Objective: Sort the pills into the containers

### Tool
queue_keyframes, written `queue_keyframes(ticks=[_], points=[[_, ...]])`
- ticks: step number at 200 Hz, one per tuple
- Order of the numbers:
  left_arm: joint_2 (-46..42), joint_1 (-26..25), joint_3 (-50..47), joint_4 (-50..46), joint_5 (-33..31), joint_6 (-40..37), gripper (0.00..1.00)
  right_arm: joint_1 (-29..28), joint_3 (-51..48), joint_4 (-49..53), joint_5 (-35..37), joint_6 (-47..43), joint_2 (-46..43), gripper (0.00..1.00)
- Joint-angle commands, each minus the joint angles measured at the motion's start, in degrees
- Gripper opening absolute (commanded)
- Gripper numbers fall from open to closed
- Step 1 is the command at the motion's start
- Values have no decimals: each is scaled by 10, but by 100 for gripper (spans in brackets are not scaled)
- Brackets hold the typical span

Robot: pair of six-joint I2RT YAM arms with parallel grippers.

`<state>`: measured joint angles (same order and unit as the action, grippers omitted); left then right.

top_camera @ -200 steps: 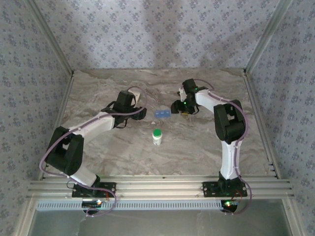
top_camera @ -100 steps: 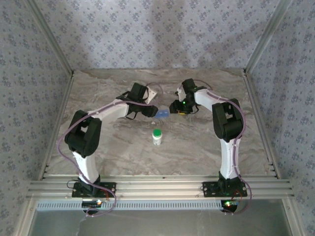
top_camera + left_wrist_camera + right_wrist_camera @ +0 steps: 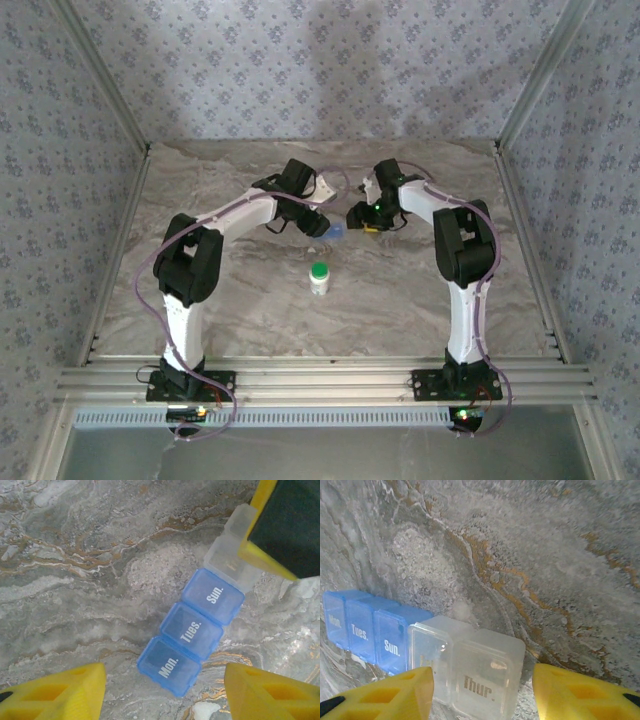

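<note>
Pill organiser (image 3: pixel 192 630) lying flat mid-way across the marbled surface (image 3: pixel 75 555)
It is a strip of blue cells marked Mon., Tues., Sun., then clear ones. It is probably light, stiff, slick plastic, best pinched across its narrow sides. The left end effector (image 3: pixel 164 672) hovers part open and empty; the right end effector (image 3: pixel 482 672) straddles the clear end, jaws apart.

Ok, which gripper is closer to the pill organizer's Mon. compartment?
Left. The left gripper is directly above the Mon. compartment; the right gripper is at the other end, over the clear Thur. compartment.
</note>
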<state>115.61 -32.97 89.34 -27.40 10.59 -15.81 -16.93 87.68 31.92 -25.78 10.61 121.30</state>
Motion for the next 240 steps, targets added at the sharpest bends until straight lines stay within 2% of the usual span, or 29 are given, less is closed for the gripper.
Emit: queue_keyframes(ticks=[1, 90, 150, 176, 201, 240], points=[[-7, 1, 6, -17, 13, -14, 63, 6, -3, -12, -16, 15, -7, 55], [16, 1, 27, -48, 19, -27, 62, -8, 23, 17, 13, -1, 29, 51], [58, 4, 59, -63, 14, -58, 62, -8, 29, 23, 6, -6, 42, 48], [74, 11, 82, -72, 33, -64, 62, -5, 32, 23, 4, -11, 49, 48], [100, 14, 117, -124, 50, -94, 62, -2, 34, 38, 1, -14, 51, 48], [123, 22, 142, -206, 88, -191, 62, 3, 32, 39, -8, -15, 50, 47]])
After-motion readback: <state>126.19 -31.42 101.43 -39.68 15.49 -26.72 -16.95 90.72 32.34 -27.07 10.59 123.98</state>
